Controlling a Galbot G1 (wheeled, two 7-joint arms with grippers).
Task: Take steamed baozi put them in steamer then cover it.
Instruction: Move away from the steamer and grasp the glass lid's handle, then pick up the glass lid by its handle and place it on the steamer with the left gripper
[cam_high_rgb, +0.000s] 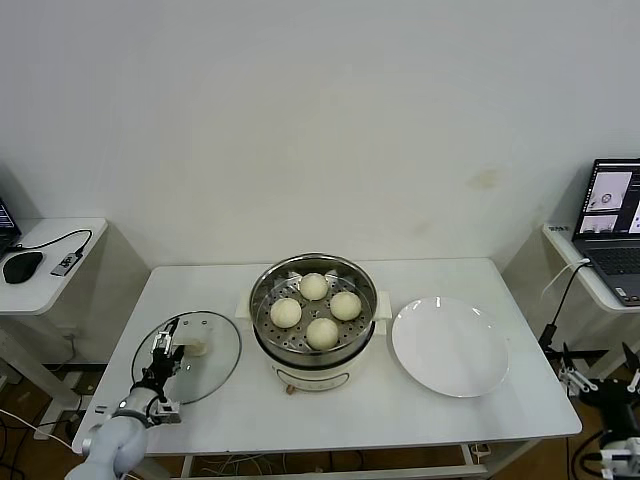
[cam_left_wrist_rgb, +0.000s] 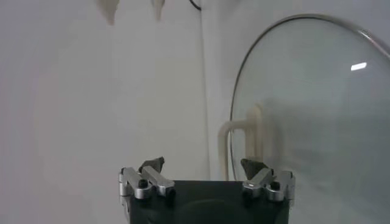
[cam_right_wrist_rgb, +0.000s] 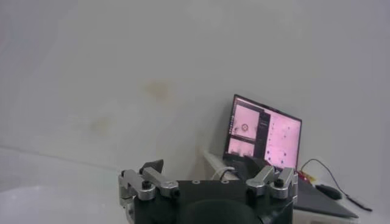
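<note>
The cover (cam_left_wrist_rgb: 311, 115) runs past the frame edge; the laptop (cam_high_rgb: 612, 228) is cropped.

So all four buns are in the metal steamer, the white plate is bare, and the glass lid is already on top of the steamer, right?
Not quite. The head view shows the glass lid lying flat on the table left of the steamer, not on it. The four buns do sit inside, and the white plate is bare.

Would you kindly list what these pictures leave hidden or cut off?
- Head view: the right gripper is cut off by the edge.
- Left wrist view: the cover runs past the edge, and whether the left gripper touches the handle is unclear.
- Right wrist view: the steamer is out of frame.
</note>
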